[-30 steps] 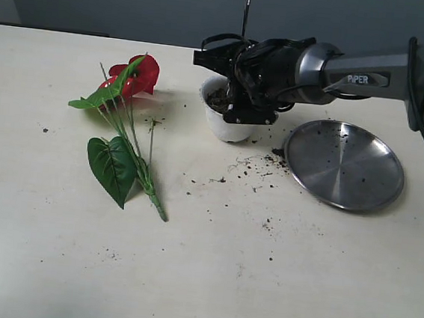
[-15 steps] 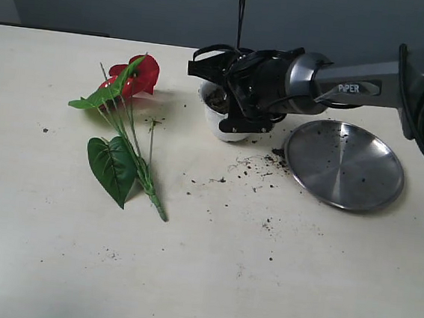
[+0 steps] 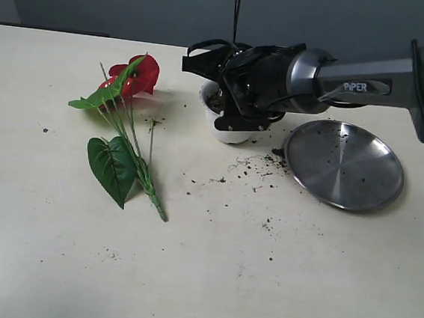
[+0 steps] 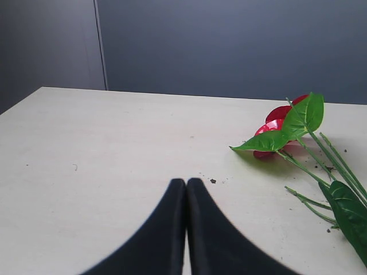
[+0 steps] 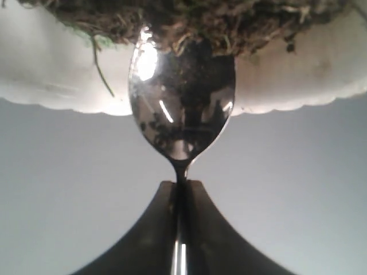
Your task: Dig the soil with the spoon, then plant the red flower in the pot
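The white pot (image 3: 232,133) stands at the table's middle back, with dark soil (image 3: 217,99) inside it. My right gripper (image 5: 182,183) hangs over the pot, shut on the silver spoon (image 5: 182,109). The spoon's bowl touches the soil (image 5: 241,20) at the pot's scalloped rim (image 5: 57,80), and its handle (image 3: 237,3) points straight up. To the left of the pot lies the red flower (image 3: 136,76) on the table, its big green leaf (image 3: 112,166) nearer the front. My left gripper (image 4: 186,182) is shut on nothing, well short of the red flower (image 4: 274,125), which lies ahead and to its right.
A round steel plate (image 3: 344,164) speckled with soil lies right of the pot. Loose soil crumbs (image 3: 260,164) are scattered between pot and plate and toward the front. The right arm (image 3: 355,79) reaches in from the right edge.
The right gripper has shifted slightly left over the pot, and the spoon's upright handle has moved left with it. The flower, the plate and the left gripper have not moved.
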